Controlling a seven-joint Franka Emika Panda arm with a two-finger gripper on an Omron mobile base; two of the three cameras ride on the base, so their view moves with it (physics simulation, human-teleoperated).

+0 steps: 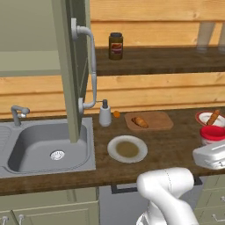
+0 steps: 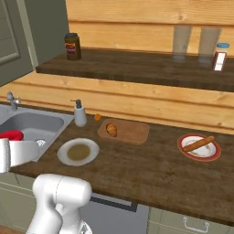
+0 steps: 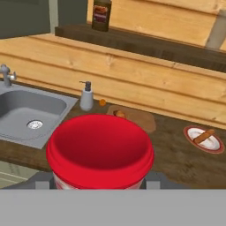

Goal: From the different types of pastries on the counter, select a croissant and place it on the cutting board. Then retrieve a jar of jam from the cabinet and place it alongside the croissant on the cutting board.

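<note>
We hold the jar of jam [image 3: 100, 150] tight in our claw [image 3: 100, 183], its red lid right in front of us, up above the near edge of the surface [image 2: 151, 169]. Past the jar, the round plate [image 2: 78, 151] lies on the surface, and a bit farther the croissant [image 2: 111, 130] rests on the cutting board [image 2: 130, 131], with the soap bottle [image 2: 80, 114] to its left. Farthest away, the dark jar [image 2: 72, 46] stands up on the wooden shelf [image 2: 137, 66].

Red-lidded jar of jam [image 3: 100, 148], golden-brown croissant [image 1: 140, 121] on the light-brown cutting board [image 1: 159, 119] — dark wood-grain counter [image 1: 171, 149].
</note>
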